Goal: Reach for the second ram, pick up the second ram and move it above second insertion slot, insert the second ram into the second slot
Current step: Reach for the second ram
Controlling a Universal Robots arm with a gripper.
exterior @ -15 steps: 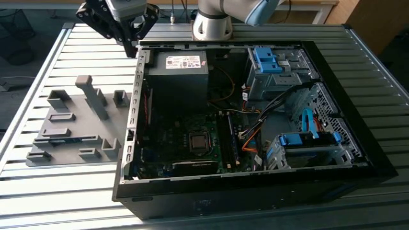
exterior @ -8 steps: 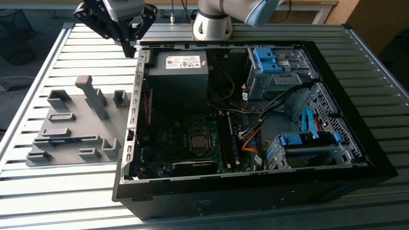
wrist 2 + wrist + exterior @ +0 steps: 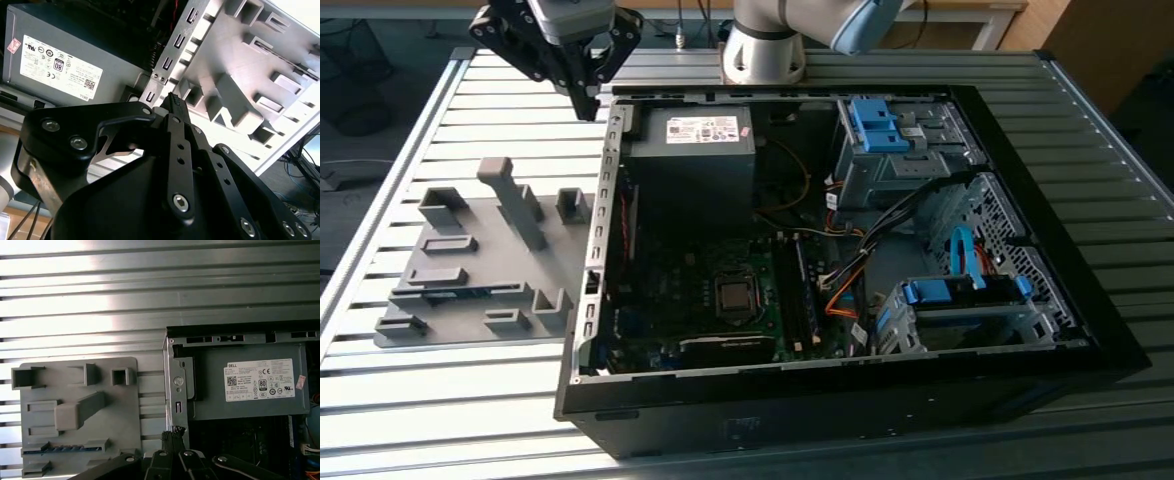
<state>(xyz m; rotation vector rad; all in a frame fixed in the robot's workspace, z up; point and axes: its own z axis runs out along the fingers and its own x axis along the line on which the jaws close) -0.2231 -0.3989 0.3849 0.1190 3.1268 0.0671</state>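
**Gripper** [image 3: 588,100]: fingers drawn together to a narrow point, nothing between them. It hangs over the far corner of the computer case [image 3: 854,400], the corner on the exterior view's left, near the table's [image 3: 454,410] far edge. In both wrist views the fingertips [image 3: 172,100] meet with no gap.

**Second ram** [image 3: 62,449]: a thin blue-green stick lying flat in a low slot of the grey holder tray [image 3: 127,405], at the tray's edge furthest from the gripper. The gripper is well apart from it.

**Holder tray**: rests on the table along the edge on the exterior view's left, just beside the case wall. It has several raised blocks and pockets.

**Case interior**: the power supply [image 3: 694,150] sits at the far end, nearest the gripper. The memory slots [image 3: 790,290] sit mid-board. Whether any slot is filled cannot be told.

**Step in hand**: judged to be the reach, barely begun, with no pick made.

**Requirement**: the reach calls for the fingers to spread. They must then line up across the stick's narrow width, clear of the tray's raised blocks.
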